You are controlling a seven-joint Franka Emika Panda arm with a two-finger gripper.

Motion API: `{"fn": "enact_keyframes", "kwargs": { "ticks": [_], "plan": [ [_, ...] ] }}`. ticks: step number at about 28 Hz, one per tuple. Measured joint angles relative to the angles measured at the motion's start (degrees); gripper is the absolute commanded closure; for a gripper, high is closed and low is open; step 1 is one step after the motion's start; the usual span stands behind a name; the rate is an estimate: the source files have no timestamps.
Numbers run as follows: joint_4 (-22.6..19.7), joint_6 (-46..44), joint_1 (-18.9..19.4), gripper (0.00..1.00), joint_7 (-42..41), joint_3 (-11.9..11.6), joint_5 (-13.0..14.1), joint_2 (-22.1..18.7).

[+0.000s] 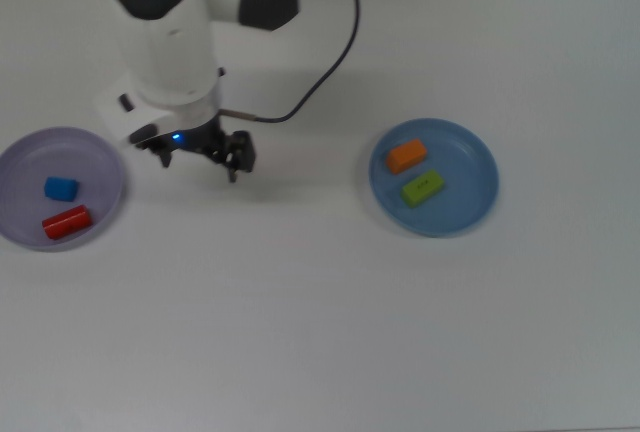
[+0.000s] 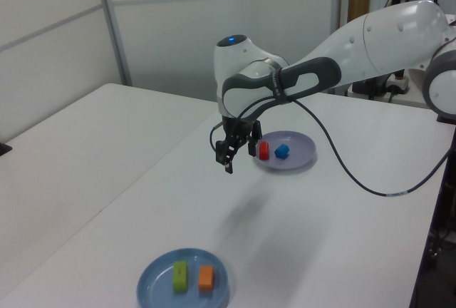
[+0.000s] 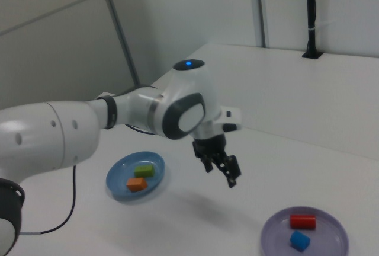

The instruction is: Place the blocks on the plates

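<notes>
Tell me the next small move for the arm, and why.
Probably just retreat to rest: the tool hangs open and empty over bare table, the blue cube and red cylinder lie on the lavender plate, and the orange block and green block on the blue plate.
</notes>
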Motion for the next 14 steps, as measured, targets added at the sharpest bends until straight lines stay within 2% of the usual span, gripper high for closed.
{"fn": "enact_keyframes", "kwargs": {
  "ticks": [5,11,14],
  "plan": [
    [0.3,-7.8,2.5,0.00,1.1,0.2,-2.0,-4.0],
    [1.9,-17.8,3.0,0.00,-3.2,1.0,-2.0,-9.2],
    [3.1,-20.9,3.0,0.00,-3.5,1.0,-1.2,-10.6]
  ]
}}
